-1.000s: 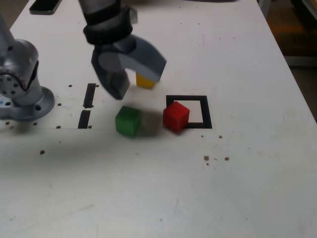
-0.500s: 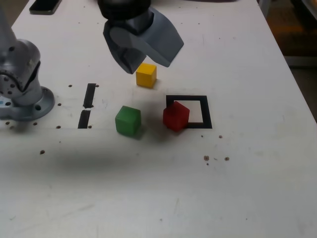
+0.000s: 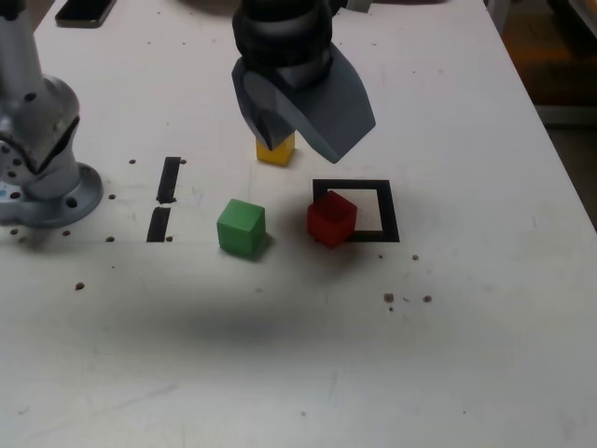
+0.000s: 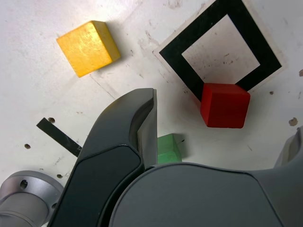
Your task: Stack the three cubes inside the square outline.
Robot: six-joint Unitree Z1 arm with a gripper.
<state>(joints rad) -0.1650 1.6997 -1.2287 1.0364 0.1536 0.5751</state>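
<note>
Three cubes lie loose on the table (image 3: 466,355), none stacked and none fully inside the square outline (image 3: 358,210). The red cube (image 3: 331,217) is closest to the goal: it sits turned at an angle on the outline's corner nearest the green cube, covering part of the black tape and a little of the white inside. The green cube (image 3: 242,227) stands just off to the exterior view's left of the red one, apart from it. The yellow cube (image 3: 276,150) is farther back, mostly hidden in the exterior view behind the end effector (image 3: 298,117), though the wrist view shows it whole and untouched.

That end effector hangs above the table, over the ground between the yellow cube and the outline, with its jaws spread apart and nothing between them. In the wrist view one dark finger (image 4: 144,125) crosses the middle of the picture, with the green cube peeking out beside it.

By the look of it, the first step is in hand: choosing and reaching for a cube to seat in the square. Red seems the natural base, since it already overlaps the frame. The next move would call for bringing the open jaws down around it, turned to match its skewed faces, then shifting it squarely onto the white centre. Two short black tape strips (image 3: 165,198) and the arm's base (image 3: 42,168) stand well clear at the exterior view's left.
</note>
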